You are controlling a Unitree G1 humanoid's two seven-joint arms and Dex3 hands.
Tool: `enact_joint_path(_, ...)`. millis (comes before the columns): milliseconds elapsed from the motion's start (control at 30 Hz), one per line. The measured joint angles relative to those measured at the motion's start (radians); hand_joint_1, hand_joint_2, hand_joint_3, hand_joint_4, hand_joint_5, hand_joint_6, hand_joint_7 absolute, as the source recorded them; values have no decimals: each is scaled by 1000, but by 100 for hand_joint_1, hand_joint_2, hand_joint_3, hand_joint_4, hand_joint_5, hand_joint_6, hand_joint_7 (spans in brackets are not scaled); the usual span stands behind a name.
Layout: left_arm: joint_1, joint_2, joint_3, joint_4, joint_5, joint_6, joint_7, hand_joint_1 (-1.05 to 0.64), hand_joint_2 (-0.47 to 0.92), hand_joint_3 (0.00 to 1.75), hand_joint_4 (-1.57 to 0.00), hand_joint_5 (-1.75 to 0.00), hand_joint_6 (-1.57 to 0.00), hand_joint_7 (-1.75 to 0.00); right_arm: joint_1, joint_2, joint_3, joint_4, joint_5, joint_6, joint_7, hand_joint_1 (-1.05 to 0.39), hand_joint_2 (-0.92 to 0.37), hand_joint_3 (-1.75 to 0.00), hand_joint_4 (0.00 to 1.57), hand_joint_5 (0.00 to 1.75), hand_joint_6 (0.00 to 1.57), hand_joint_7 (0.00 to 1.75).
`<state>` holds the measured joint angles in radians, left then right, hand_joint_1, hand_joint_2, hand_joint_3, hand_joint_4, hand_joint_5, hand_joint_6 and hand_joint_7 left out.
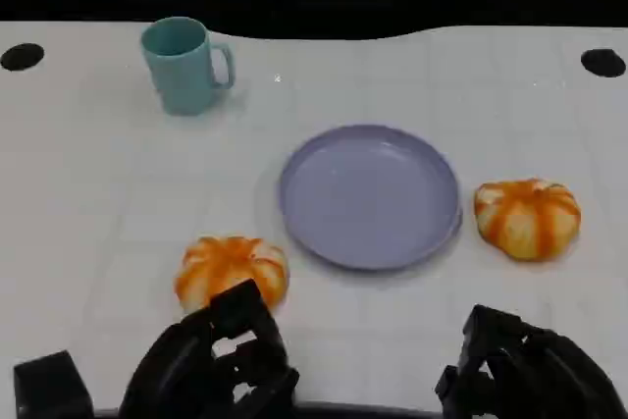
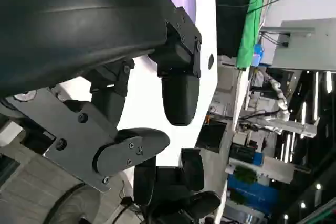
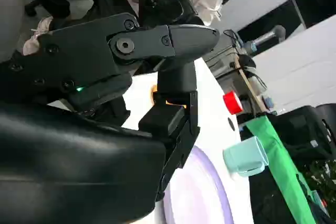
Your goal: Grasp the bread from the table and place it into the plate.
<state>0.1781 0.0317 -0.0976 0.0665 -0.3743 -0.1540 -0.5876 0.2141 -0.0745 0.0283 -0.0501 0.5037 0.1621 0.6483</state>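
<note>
The round lavender plastic plate sat bare at the centre of the head view, on the white bench. Two breads were in play: one orange-striped round bread bun at lower left, just left of the plate, and a second orange-striped bun at centre right, just beside the plate's right rim. Neither was on the plate, so the task had not yet got going.

The black left hand hovered low at the bottom of the frame, right below the near bun, its fingers nearly closed and holding nothing; whether a fingertip touched the bun could not be told. The black right hand sat at lower right, well short of the second bun, holding nothing as well, though whether its fingers were spread or curled could not be made out.

The risks from here, as a judgement: the bun looked soft and domed, so a shallow close could squeeze it out forward and skid it against the plate's rim, nudging the plate. Too hard a squeeze might crush it. The light teal ceramic mug at upper left stood well apart and out of trouble.
</note>
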Motion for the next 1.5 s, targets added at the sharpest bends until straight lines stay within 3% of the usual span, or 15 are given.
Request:
enact_joint_path(700,0,0,1,1,0,0,-6,-28,45,87,-68,-175,-48,-175,0,0,0,0,0,0,0,-71,-92,-24,84,163,75,137)
enact_joint_path(800,1,-1,5,1,-2,-5,-10,-29,53,72,-62,-175,-42,-175,0,1,1,0,0,0,0,-72,-92,-24,85,163,75,137)
enact_joint_path(833,1,-3,6,1,-2,-17,-10,-33,62,54,-53,-175,-39,-170,0,1,1,0,0,0,0,-72,-92,-24,85,164,75,138)
enact_joint_path(900,3,-11,9,1,6,-57,-9,-35,69,40,-48,-175,-37,-167,0,3,2,0,-1,0,0,-72,-92,-24,84,164,75,138)
enact_joint_path(933,4,-16,10,1,17,-79,-8,-37,72,37,-45,-172,-35,-161,0,4,2,0,-1,-1,0,-72,-92,-24,84,164,75,138)
enact_joint_path(1033,8,-23,9,-1,95,-151,34,-39,88,9,-39,-148,-39,-112,0,9,3,0,-1,-1,0,-71,-92,-24,83,164,74,137)
enact_joint_path(1067,10,-22,9,-5,144,-182,65,-38,89,6,-40,-144,-40,-106,1,11,4,-1,0,-1,0,-71,-92,-24,83,164,74,137)
enact_joint_path(1233,11,2,9,-71,311,-241,172,-41,88,0,-43,-109,-55,-36,0,16,6,-4,0,0,-1,-72,-92,-24,84,163,75,136)
enact_joint_path(1333,8,28,13,-133,421,-220,241,-42,86,0,-38,-94,-56,-17,0,19,6,-4,0,0,-2,-72,-92,-24,84,163,75,136)
enact_joint_path(1500,-1,84,19,-230,620,-191,331,-53,88,0,-36,-69,-50,-3,-1,21,8,-5,-1,0,-5,-71,-92,-24,84,162,75,136)
